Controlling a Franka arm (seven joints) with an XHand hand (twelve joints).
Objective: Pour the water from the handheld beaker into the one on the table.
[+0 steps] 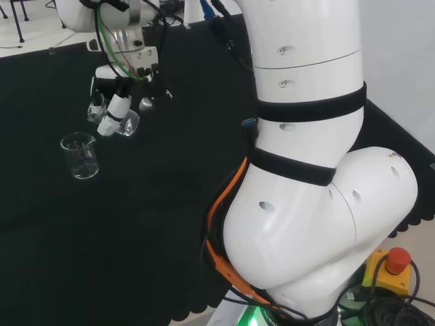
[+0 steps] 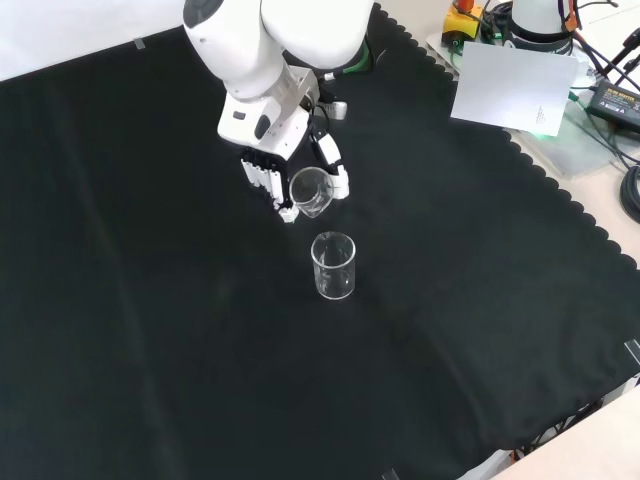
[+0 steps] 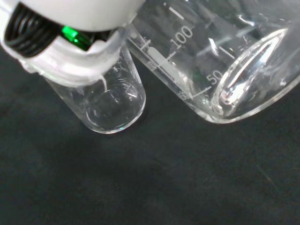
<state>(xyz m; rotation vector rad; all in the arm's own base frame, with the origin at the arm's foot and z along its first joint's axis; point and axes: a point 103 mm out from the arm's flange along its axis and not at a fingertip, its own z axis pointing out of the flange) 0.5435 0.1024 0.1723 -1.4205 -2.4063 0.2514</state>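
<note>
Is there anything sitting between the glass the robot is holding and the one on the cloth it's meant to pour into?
Nothing visible does. The hand holds the tilted beaker just above and beside the standing beaker; in the front view only bare black cloth lies between and around them.

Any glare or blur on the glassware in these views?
Wrist view: bright glints on the held beaker, and the hand is blurred up close. Front view: even light, the table beaker reads mostly by its rim against the cloth. Head view: both beakers faint, outlined by thin highlights.
</note>
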